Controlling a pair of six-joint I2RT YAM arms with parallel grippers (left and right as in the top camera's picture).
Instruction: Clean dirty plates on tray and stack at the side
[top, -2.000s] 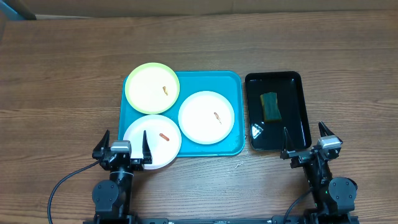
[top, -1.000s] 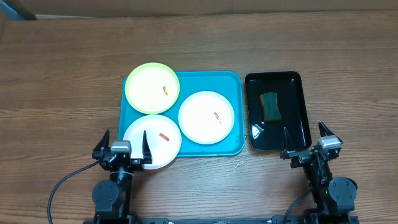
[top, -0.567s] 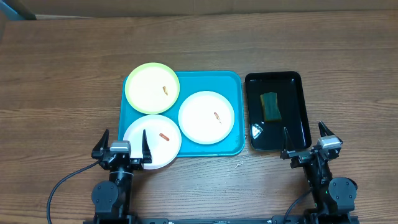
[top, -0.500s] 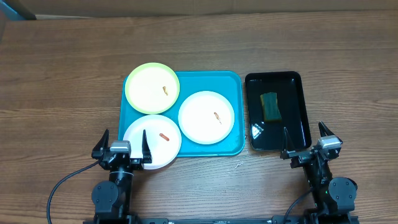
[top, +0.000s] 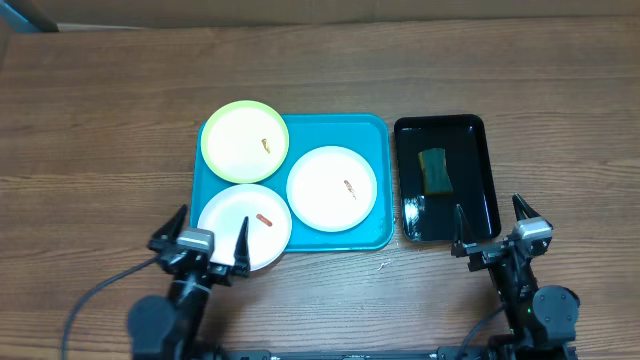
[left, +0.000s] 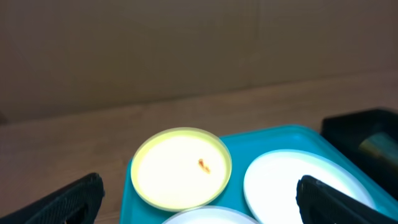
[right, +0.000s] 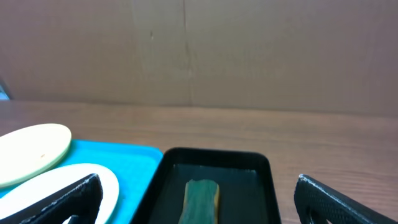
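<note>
1. Left tool (top: 214, 214) has swung slightly askew since a moment ago (only a small twist); its jaws stand wide apart and empty.
2. My right tool (top: 487, 203) at 5 o'clock hasn't budged, and is also spread wide, holding nothing.
3. On the surface (top: 100, 130), the tray (top: 378, 128) holds the plates: yellow-green plate (top: 244, 141) at 11 o'clock, white plates at 7 (top: 262, 205) and 3 (top: 332, 188).
4. Black tray (top: 487, 180) with sponge (top: 433, 170) sits just beside it, at 3 o'clock.

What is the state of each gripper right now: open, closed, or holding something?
The left gripper is open, holding nothing.
The right gripper is open, holding nothing.
</note>
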